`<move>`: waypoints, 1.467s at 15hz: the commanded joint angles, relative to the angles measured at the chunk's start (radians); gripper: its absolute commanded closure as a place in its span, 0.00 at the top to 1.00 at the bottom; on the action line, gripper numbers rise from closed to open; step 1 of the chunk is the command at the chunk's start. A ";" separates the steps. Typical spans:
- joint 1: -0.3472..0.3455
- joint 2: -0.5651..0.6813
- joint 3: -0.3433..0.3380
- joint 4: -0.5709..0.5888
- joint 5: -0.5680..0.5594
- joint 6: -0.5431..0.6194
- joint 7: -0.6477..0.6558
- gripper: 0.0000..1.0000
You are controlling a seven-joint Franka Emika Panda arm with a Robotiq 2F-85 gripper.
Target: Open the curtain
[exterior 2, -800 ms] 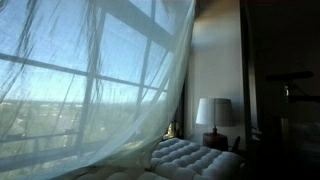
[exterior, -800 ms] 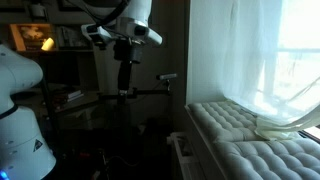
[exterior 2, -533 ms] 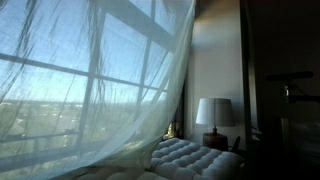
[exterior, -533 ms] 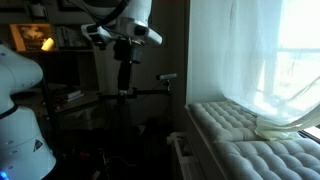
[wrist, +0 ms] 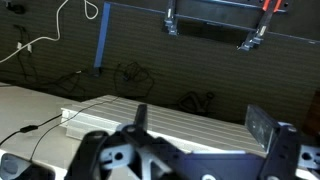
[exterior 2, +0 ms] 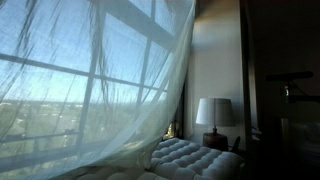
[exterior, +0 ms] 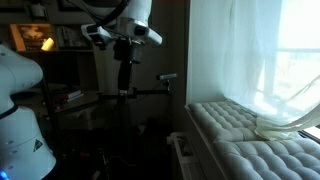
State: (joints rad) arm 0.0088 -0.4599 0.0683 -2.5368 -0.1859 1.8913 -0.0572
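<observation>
The wrist view and one exterior view show the fingers (wrist: pixel 260 125): they are spread wide with nothing between them, and a ribbed white panel (wrist: pixel 190 115) lies beyond. Both exterior views show the curtain (exterior: pixel 235 50) (exterior 2: pixel 90 90), well apart from the fingers, trailing onto the cushion (exterior: pixel 240 135).

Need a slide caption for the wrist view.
Open gripper facing a white ribbed panel, cables along the dark floor below.
</observation>
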 commanded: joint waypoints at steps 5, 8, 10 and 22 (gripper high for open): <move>0.011 0.022 -0.004 -0.015 -0.016 0.126 0.038 1.00; 0.006 0.008 0.004 -0.002 -0.032 0.225 0.054 1.00; 0.005 0.023 0.008 0.033 -0.030 0.249 0.055 1.00; 0.006 0.260 0.005 0.462 0.001 -0.059 0.095 1.00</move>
State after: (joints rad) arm 0.0136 -0.2942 0.0723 -2.2048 -0.1894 1.9211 0.0097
